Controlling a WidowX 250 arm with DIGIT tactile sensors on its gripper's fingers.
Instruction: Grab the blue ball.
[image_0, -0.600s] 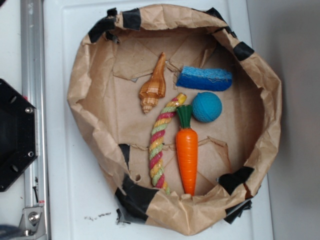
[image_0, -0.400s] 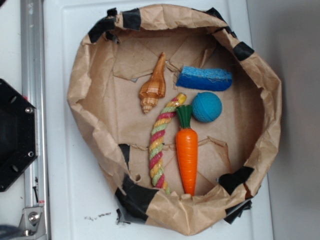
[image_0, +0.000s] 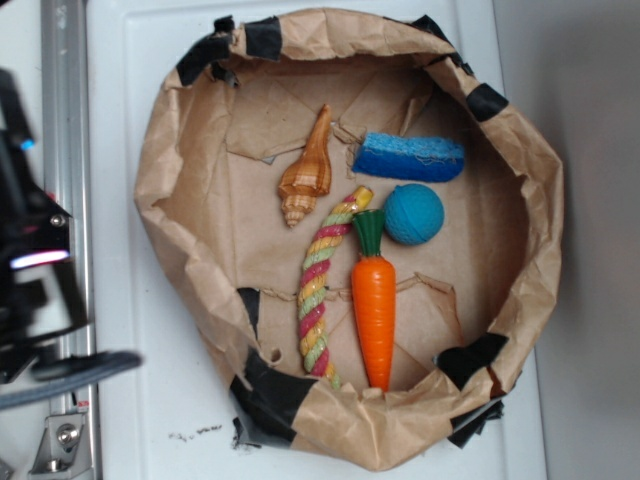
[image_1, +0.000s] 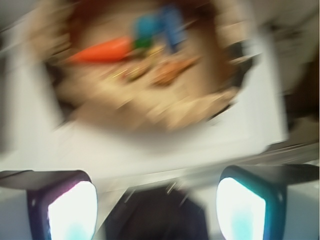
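Exterior | blue ball touching carrot top | sponge probably just apart

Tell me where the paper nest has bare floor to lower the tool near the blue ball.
Bare floor lies right of the blue ball, toward the paper wall. Crowded: sponge above, carrot at lower left, rope and shell beyond.

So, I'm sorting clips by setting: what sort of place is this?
Likely a robot lab tabletop set: a taped brown-paper bin on a white surface, holding toys like the blue ball and carrot.
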